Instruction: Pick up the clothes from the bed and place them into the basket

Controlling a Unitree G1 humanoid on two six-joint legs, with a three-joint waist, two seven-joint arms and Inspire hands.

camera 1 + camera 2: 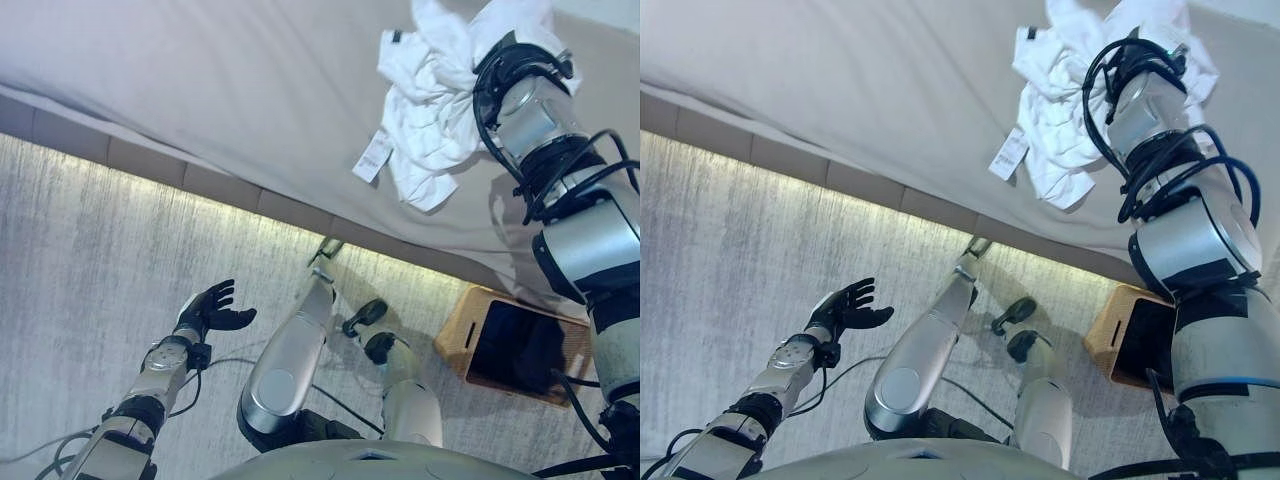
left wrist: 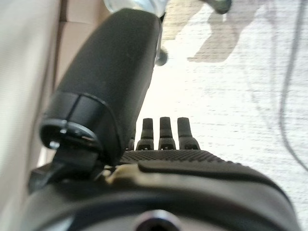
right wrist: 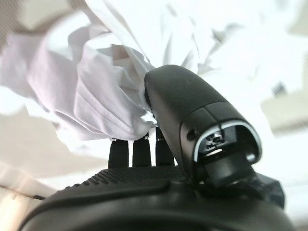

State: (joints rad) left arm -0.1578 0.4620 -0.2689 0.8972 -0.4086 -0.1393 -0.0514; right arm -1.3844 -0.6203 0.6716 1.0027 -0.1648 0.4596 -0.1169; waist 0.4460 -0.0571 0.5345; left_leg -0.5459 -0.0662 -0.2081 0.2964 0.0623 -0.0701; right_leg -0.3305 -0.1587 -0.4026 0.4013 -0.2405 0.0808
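Observation:
A crumpled heap of white clothes [image 1: 430, 110] lies on the grey bed [image 1: 200, 80] at the upper right, with a paper tag [image 1: 372, 158] hanging from its near edge. My right arm reaches up into the heap. In the right wrist view my right hand [image 3: 144, 192] is pushed into the white cloth [image 3: 96, 96], which bunches over it and hides its grip. A wooden basket [image 1: 460, 320] with a dark inside stands on the floor below the bed's edge, at the right. My left hand [image 1: 208, 308] hangs open and empty over the floor at the lower left.
The bed's edge [image 1: 230, 195] runs slantwise across the view, with a lit strip beneath it. Pale grey carpet [image 1: 90, 260] covers the floor on the left. The basket [image 1: 1115, 325] sits close to the bed's side.

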